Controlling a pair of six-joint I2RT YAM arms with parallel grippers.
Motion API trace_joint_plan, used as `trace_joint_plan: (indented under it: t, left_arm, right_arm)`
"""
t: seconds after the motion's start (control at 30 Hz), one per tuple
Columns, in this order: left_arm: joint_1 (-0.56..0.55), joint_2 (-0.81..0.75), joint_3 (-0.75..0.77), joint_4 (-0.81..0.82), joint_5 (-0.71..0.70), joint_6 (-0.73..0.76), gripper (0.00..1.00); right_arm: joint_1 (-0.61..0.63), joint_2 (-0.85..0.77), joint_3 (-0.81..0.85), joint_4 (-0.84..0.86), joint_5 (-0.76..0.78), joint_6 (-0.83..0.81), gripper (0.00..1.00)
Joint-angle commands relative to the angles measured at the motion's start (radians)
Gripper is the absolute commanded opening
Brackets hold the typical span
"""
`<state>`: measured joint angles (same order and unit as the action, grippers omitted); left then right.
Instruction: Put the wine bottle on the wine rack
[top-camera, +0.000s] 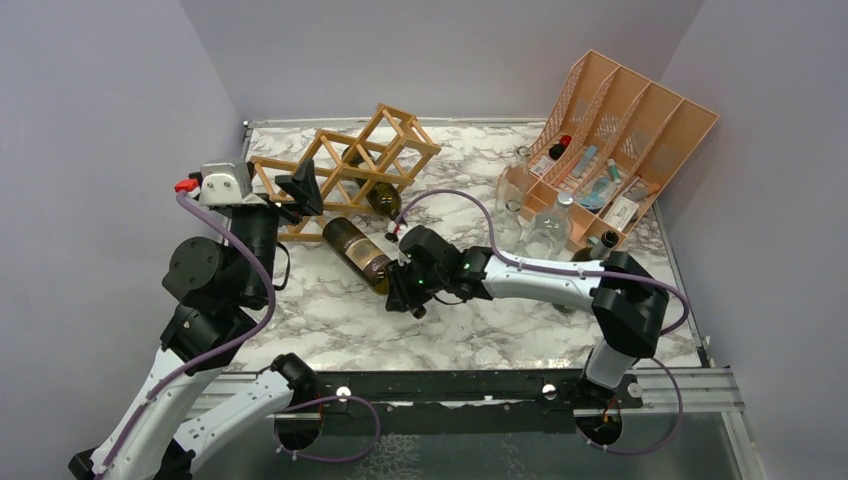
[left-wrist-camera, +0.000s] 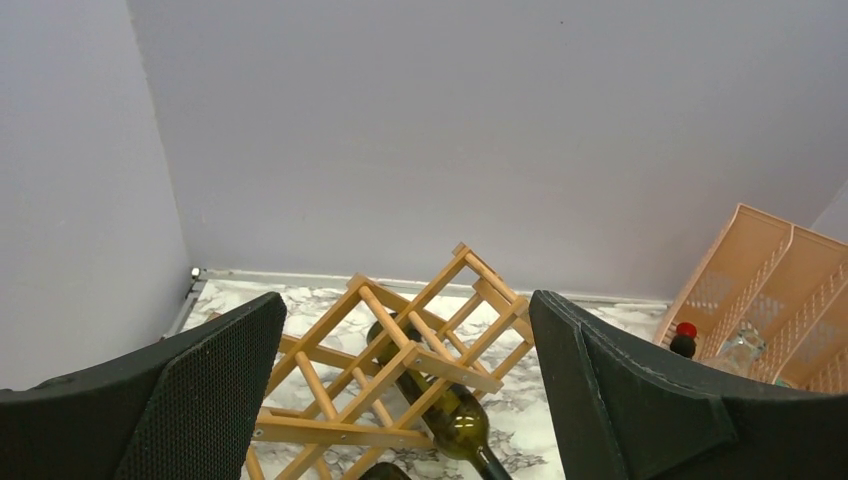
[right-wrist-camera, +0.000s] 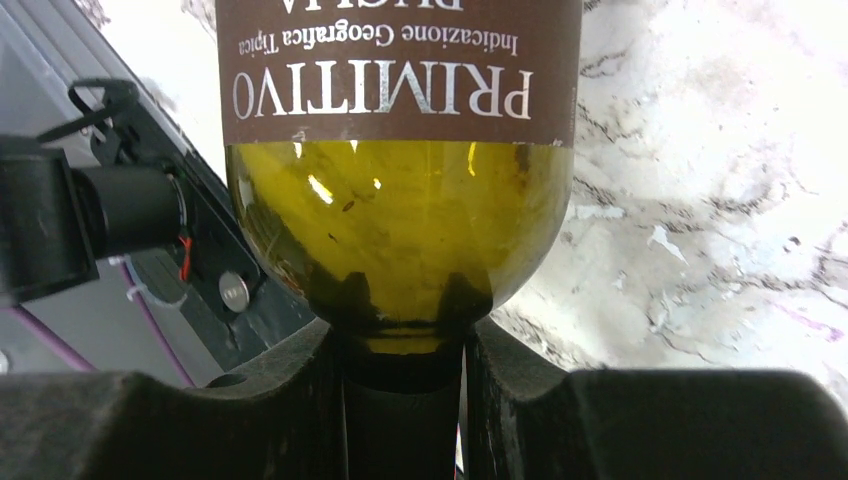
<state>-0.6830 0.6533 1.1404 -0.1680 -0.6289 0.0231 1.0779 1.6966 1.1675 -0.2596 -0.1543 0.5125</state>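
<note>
A black metal rail (top-camera: 450, 385) is seen along the near edge of a white marble-patterned tabletop (top-camera: 480, 330) veined in grey. The scene is enclosed by plain pale lavender walls (top-camera: 440, 50) on three sides.

At the centre, the right gripper (right-wrist-camera: 403, 350) is clenched around the neck of a dark olive-green glass wine bottle (top-camera: 355, 248). The bottle carries a brown label (the word "PRIMITIVO" is read upside down in the wrist view). It is held nearly horizontal, low over the marble, with its base pointing toward the rack; whether it touches the table cannot be told.

Just behind it, a light tan wooden lattice wine rack (top-camera: 345, 165) is tipped at an angle, with a second green bottle (left-wrist-camera: 445, 410) lodged in one cell. The left gripper (left-wrist-camera: 405, 305) is raised by the rack's left end, fingers spread wide.

At the far right, clear glass bottles (top-camera: 548, 225) are grouped before a peach plastic slotted organizer (top-camera: 620, 130).
</note>
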Motion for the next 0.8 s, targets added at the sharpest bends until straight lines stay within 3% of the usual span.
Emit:
trace_joint_plan:
  t: [0.0,0.77]
  left_arm:
    - [-0.004,-0.018,-0.026,-0.02,0.063,-0.023,0.99]
    - [-0.004,-0.056,-0.045,-0.032,0.119,0.017,0.99]
  right_arm:
    - [0.021,0.031,0.064,0.217,0.064,0.069,0.01]
    - [0.04,0.219,0.229,0.229,0.125,0.121,0.01]
